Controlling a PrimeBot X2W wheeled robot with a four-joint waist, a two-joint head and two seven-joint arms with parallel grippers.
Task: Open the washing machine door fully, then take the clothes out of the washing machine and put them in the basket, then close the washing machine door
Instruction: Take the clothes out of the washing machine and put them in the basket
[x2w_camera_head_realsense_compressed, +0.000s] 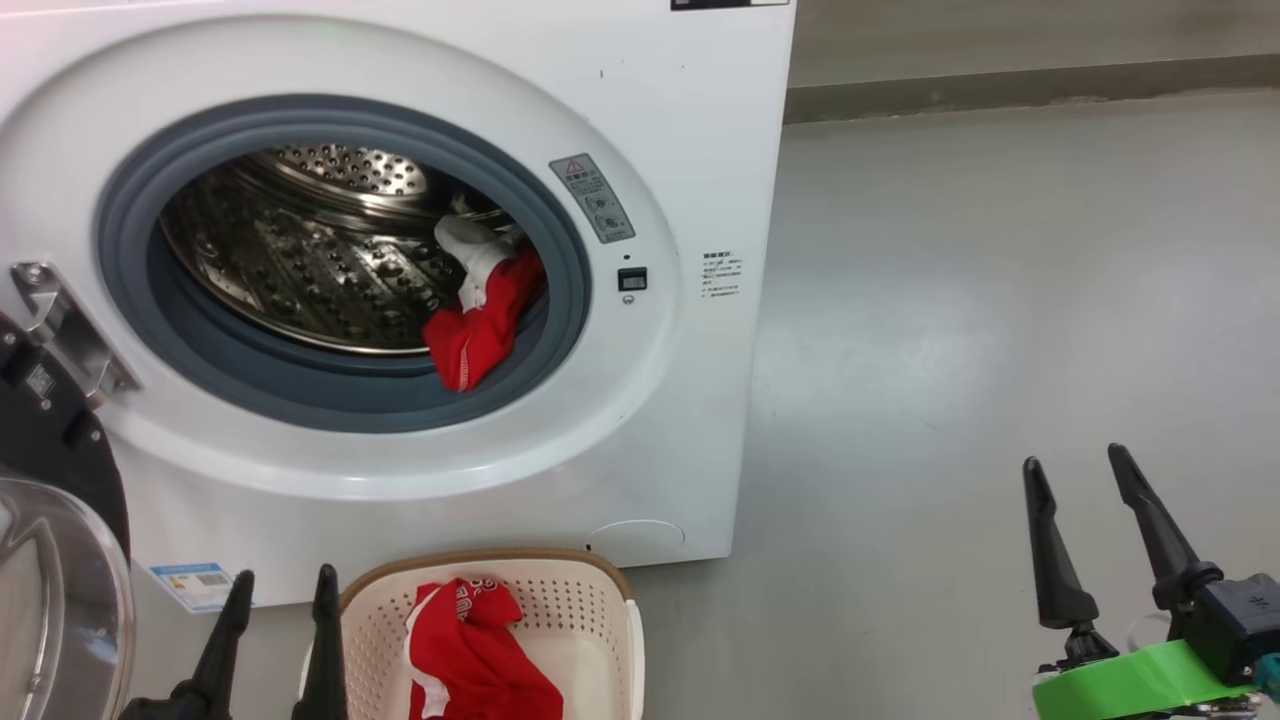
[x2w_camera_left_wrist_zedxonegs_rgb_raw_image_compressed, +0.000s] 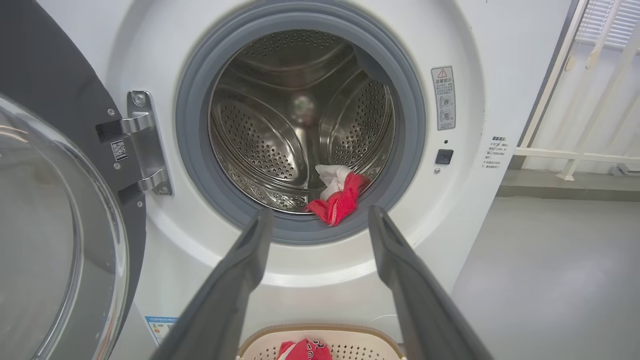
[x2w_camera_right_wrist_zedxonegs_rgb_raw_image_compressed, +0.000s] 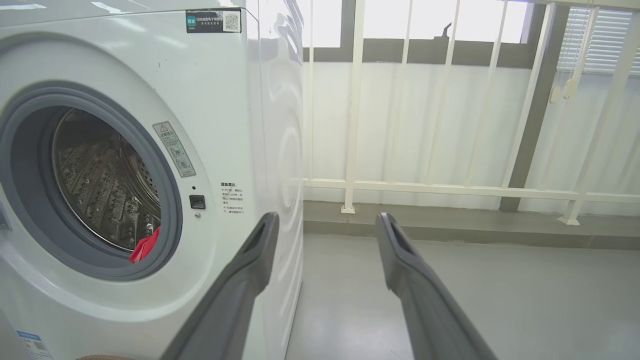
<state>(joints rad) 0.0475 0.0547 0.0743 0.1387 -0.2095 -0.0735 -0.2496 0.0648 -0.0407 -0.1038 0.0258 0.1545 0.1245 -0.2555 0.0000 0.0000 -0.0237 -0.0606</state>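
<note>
L gripper & R gripper spread, empty; clothes hang lengthwise down over gasket.

The washing machine gapes wide, with just the clothes draped over its lower right lip. The washing machine door juts out near left, the basket sits low in front, and there's open floor on the right.

The grey floor is carrying the white washing machine, the cream basket sitting just before the machine's base.
</note>
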